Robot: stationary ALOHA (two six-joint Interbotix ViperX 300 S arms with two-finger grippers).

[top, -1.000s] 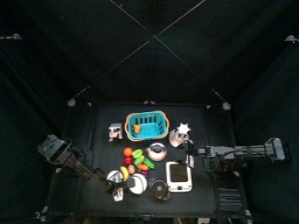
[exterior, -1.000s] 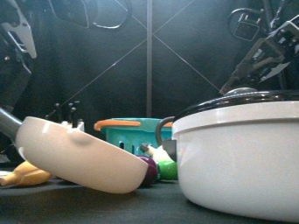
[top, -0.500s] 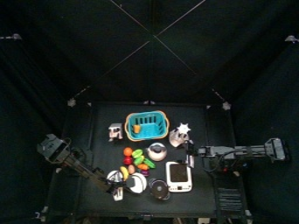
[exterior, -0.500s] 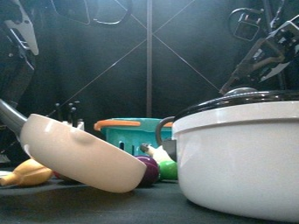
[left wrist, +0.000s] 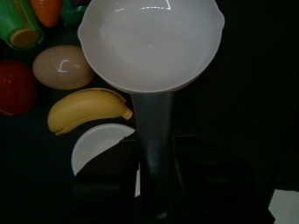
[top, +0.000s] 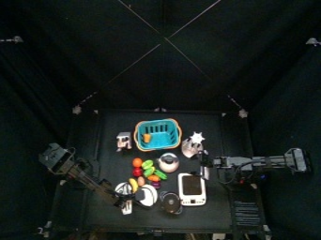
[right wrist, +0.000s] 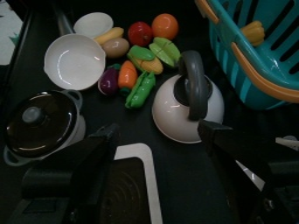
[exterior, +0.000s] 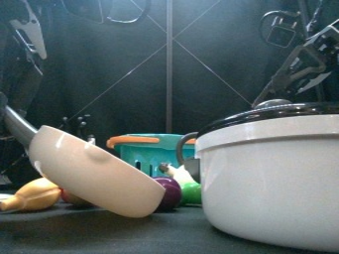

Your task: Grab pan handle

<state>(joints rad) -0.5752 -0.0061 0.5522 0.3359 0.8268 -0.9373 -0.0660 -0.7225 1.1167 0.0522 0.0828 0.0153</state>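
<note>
The small pan (left wrist: pixel 152 39) has a pale bowl and a straight grey handle (left wrist: pixel 156 131). In the left wrist view the handle runs down between my left gripper's jaws, and the left gripper (left wrist: pixel 152 188) is shut on it. In the front view the pan (exterior: pixel 93 174) stands steeply tilted at the left, its handle (exterior: pixel 16 123) pointing up and left. In the top view the left gripper (top: pixel 116 189) is at the table's front left. My right gripper (right wrist: pixel 163 166) is open and empty, resting at the table's right (top: pixel 216 164).
Beside the pan lie a banana (left wrist: pixel 87 109), a cream disc (left wrist: pixel 100 153), an egg (left wrist: pixel 61 68) and other toy food. A silver kettle (right wrist: pixel 187 105), a lidded pot (right wrist: pixel 41 122) and a teal basket (right wrist: pixel 263 44) stand nearby. A large white pot (exterior: pixel 272 169) fills the front right.
The pan has tilted more steeply, its handle end rising at the left. The right arm has not moved.
</note>
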